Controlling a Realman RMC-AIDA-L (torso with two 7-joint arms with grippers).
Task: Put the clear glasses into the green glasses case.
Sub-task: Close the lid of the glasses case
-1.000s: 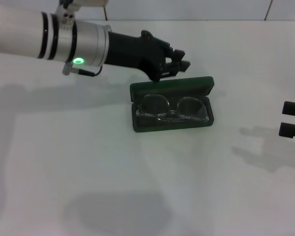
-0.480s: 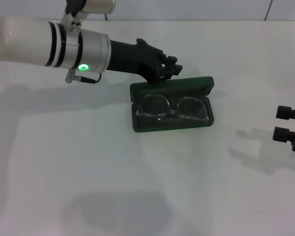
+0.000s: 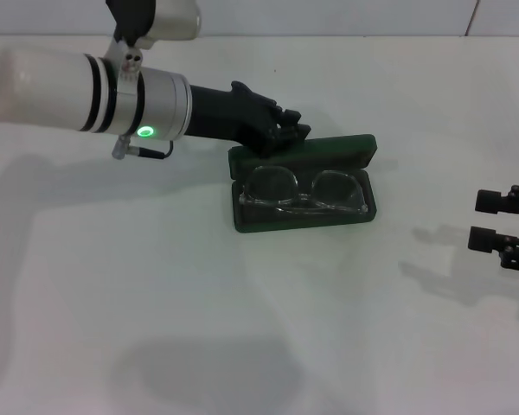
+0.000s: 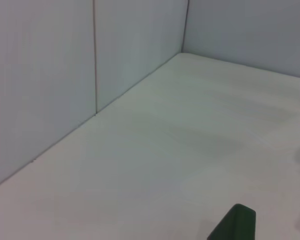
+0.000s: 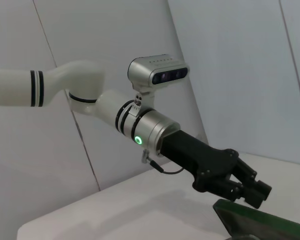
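The green glasses case [image 3: 303, 186] lies open near the middle of the white table [image 3: 242, 328]; its lid [image 3: 301, 155] stands up along the far edge, and the tray faces the camera. The clear glasses [image 3: 304, 191] sit inside the tray, lenses side by side, filling most of its length — the frame is faint against the dark lining, yet both lens outlines can be made out.

The left gripper [image 3: 291, 132] reaches in from the robot's left at the end of a white and silver arm with a green light glowing on its wrist; its black fingers are drawn close together, with nothing between them, and they hang just behind the left end of the raised lid, at or very near its top edge — whether they touch it cannot be told from the head view. In the right wrist view the same gripper [image 5: 255, 192] shows from the side, its fingertips close together just above the lid's green rim [image 5: 270, 220]; a small gap seems to remain there, though it is slight. The left wrist view shows only a corner of the case [image 4: 235, 225] against the bare table and the pale walls.

The right gripper [image 3: 493, 220] sits about halfway down the right edge of the head view, well apart from the case; its two black fingers [image 3: 489, 201] are spread with a clear gap between them, holding nothing.
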